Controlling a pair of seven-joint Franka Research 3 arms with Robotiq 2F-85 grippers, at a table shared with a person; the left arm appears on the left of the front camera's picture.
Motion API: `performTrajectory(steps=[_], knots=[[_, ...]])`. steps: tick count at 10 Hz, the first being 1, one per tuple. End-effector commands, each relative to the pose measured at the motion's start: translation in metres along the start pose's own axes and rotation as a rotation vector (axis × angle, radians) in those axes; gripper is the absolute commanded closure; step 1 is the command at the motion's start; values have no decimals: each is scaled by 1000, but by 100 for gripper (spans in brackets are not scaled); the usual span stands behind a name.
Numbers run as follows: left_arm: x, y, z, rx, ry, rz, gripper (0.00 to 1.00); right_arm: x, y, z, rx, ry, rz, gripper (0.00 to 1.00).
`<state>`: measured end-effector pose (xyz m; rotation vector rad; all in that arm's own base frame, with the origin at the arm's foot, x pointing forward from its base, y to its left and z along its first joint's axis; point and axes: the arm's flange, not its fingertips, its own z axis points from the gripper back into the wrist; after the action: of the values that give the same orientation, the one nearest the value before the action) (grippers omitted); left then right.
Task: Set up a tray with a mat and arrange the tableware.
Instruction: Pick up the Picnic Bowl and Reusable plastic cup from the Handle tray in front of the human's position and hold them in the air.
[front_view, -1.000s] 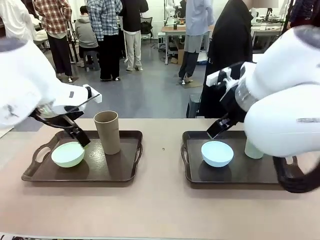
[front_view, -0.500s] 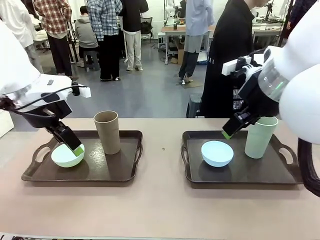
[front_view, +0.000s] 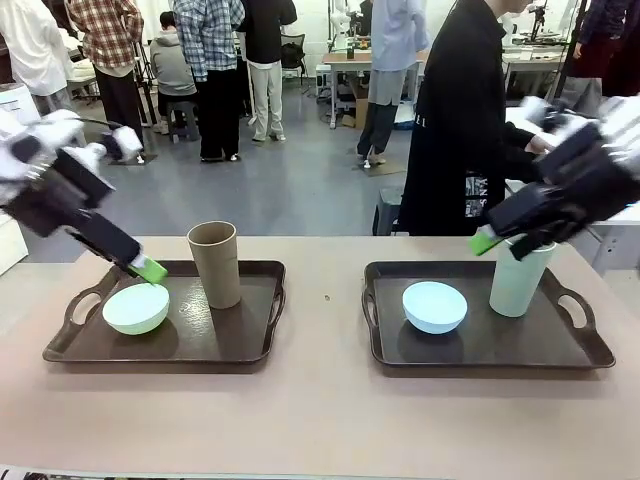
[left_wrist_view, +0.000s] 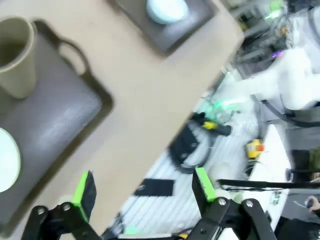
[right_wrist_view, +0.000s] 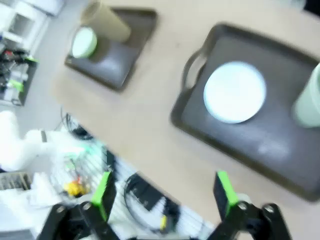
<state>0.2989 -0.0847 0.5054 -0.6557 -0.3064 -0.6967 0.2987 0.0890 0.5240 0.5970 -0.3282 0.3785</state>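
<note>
Two dark trays sat on the table (front_view: 320, 420), well apart, left tray (front_view: 250, 345) at 9 o'clock and right tray (front_view: 480, 352) at 3 o'clock in the front view. Left tray held the pale green bowl (front_view: 135, 308), with the brown cup (front_view: 216, 263) upright at about 2 o'clock of it, near but apart. Right tray held the light blue bowl (front_view: 434, 305), with the pale green cup (front_view: 518, 278) upright at 3 o'clock of it, also apart.

Left gripper (front_view: 150, 268) hung at 12 o'clock over the pale green bowl's far rim, one green pad showing. Arm blurred, but well clear of the rim. Its wrist view showed the jaws spread wide with nothing between them, and the brown cup at 10 o'clock in that picture.

Right gripper (front_view: 487, 240) was moving well above the table, its green pad at 9 o'clock of the pale green cup's rim in the front view, blurred too. In the right wrist view the fingers stood wide apart, empty, with the light blue bowl at 1 o'clock and the pale green cup at the 3 o'clock edge.

A person in black (front_view: 460, 130) stood at the far side, at 12 o'clock of the right tray.
</note>
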Motion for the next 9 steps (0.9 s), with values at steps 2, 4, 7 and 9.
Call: performTrajectory(steps=[2, 4, 7, 9], knots=[[0, 0, 0, 0, 0, 0, 0, 0, 0, 0, 0, 0, 0, 0], [6, 17, 17, -303, -159, 52, 0, -1, -25, 15, 239, 49, -247, 0], [-13, 76, 28, -656, -362, 298, 0, -41, -102, 42, 683, -110, -626, 0], [-35, 98, 17, -600, -345, 527, 0, -63, -125, 41, 715, -116, -694, 0]])
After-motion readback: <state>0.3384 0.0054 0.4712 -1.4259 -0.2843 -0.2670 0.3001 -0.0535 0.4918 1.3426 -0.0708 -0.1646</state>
